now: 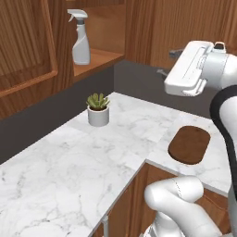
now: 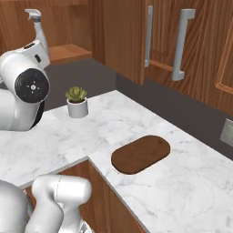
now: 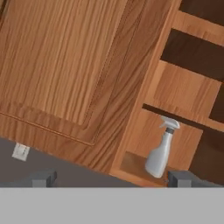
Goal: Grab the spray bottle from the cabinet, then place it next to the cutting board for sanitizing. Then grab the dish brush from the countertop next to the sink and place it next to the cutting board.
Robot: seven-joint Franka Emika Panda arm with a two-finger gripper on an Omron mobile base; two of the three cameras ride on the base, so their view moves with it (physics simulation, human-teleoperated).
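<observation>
Cabinet (image 1: 32,51) open — spray bottle (image 1: 80,39) upright on shelf.

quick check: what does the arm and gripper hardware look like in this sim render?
Glossy white rounded arm links with dark bands at the joints. One joint end cap is a black disc with a small white hub. The hand is a boxy white housing with grey trim. The gripper has two small dark grey square finger tips. No cables or printed markings visible.
</observation>
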